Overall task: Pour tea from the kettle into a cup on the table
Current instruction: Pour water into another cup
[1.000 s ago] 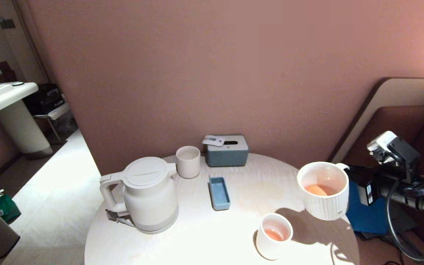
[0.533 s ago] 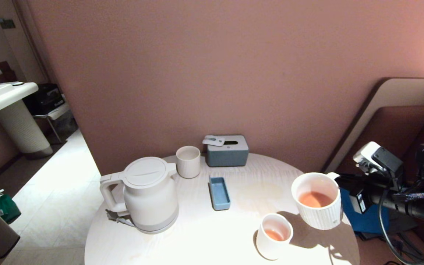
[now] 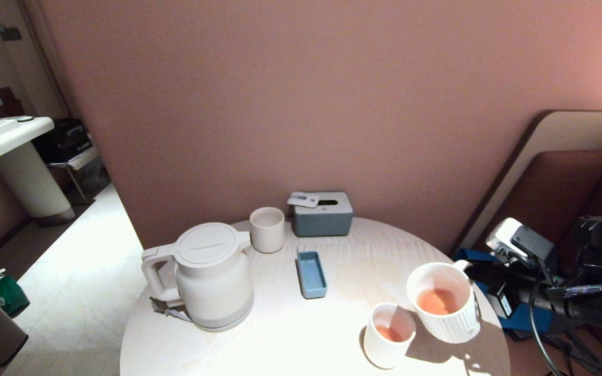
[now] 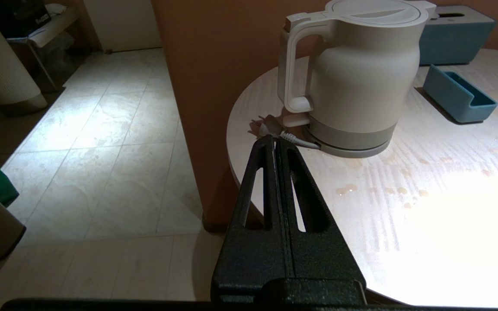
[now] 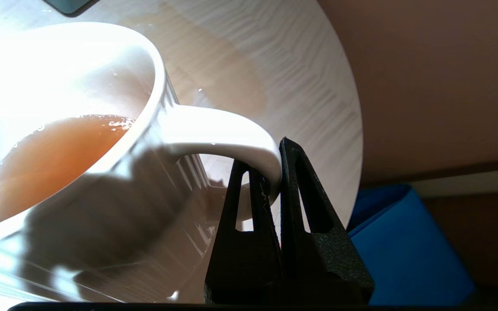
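Observation:
The cream-white kettle (image 3: 215,282) (image 4: 361,77) stands upright, lid shut, on its grey base at the left of the round table (image 3: 290,339). The ribbed white cup (image 3: 444,308) (image 5: 59,172), with tea (image 3: 436,301) (image 5: 54,155) in its bottom, is low at the table's right edge. I cannot tell whether it rests on the wood. My right gripper (image 5: 270,160) is shut on the cup's loop handle, reaching in from the right. My left gripper (image 4: 275,140) is shut and empty, off the table's left edge, pointing at the kettle's cord.
A smooth white cup (image 3: 389,334) holding a little tea stands just left of the ribbed cup. A ribbed tumbler (image 3: 267,228), a grey-blue tissue box (image 3: 323,213) and a small blue tray (image 3: 311,273) sit behind. Drops wet the wood (image 4: 387,190) near the kettle.
My right arm has brought the ribbed cup down and a little leftward, from well above the table's edge to just beside the smooth cup. Nothing else moved.

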You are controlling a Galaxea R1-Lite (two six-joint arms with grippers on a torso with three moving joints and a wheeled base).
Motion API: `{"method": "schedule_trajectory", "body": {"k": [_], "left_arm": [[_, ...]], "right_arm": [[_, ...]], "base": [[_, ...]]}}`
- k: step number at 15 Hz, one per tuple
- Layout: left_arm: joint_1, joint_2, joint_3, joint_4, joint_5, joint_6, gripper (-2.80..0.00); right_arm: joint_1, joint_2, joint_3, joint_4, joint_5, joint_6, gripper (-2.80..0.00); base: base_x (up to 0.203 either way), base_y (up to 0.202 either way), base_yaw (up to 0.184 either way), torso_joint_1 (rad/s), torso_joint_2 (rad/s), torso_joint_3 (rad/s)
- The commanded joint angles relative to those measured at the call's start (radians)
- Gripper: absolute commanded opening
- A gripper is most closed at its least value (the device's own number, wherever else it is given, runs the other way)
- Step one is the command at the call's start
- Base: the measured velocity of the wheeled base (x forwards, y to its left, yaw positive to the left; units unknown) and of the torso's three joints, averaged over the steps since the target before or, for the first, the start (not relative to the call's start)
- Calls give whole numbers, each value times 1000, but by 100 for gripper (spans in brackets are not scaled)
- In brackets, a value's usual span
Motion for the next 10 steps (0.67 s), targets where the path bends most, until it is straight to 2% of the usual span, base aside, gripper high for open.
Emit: {"method": "schedule_trajectory", "body": {"k": [1, 5, 10], "left_arm": [[0, 1, 0, 0, 0, 0, -280], [0, 1, 0, 0, 0, 0, -280], [0, 1, 0, 0, 0, 0, -280]], "right_arm": [[1, 13, -17, -4, 0, -17, -280], [4, 33, -54, -2, -27, -77, -280], [56, 45, -74, 0, -82, -137, -280]], "base": [[0, 0, 0, 0, 0, 0], [0, 0, 0, 0, 0, 0], [0, 0, 0, 0, 0, 0]]}}
